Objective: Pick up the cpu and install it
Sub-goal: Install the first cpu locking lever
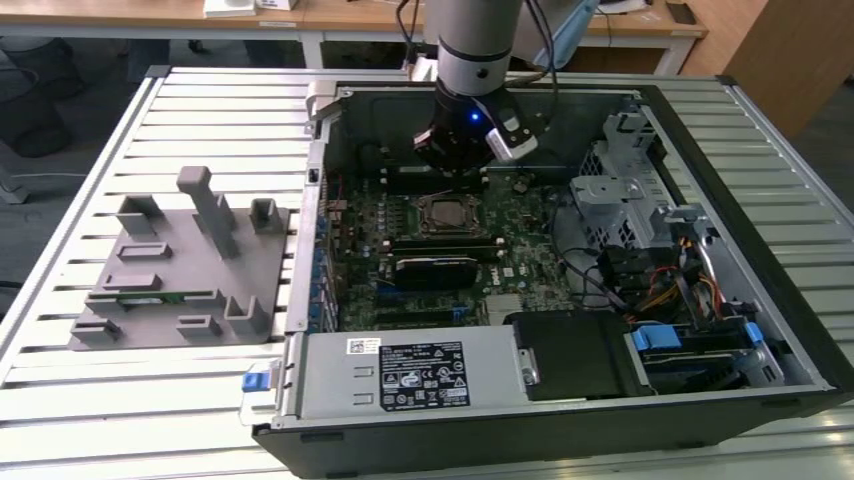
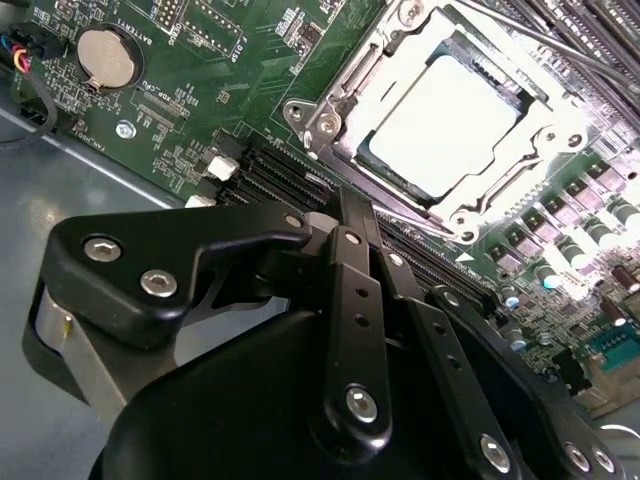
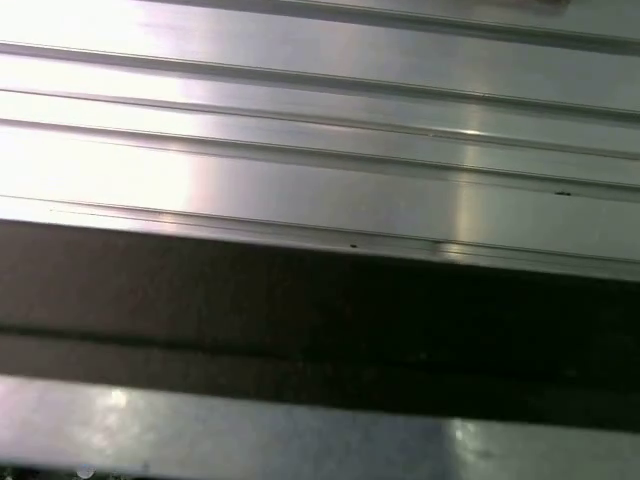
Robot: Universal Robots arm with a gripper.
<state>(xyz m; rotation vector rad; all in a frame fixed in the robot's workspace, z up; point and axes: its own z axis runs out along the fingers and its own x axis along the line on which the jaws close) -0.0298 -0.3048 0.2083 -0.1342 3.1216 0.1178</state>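
Hovering above the motherboard [image 1: 441, 235] inside the open computer case [image 1: 747, 330], just behind the socket frame [image 2: 440, 130] in the exterior view: the tool [image 1: 454, 168]. Sitting flat in that frame, silvery top up, apart from the tool: the cpu [image 2: 440, 125]. Fingers [image 2: 350, 260] pressed together in the second wrist view, apparently holding nothing, though tips partly hidden. On the slatted table [image 1: 214, 110], toward the exterior view's left: a grey fixture [image 1: 180, 265].
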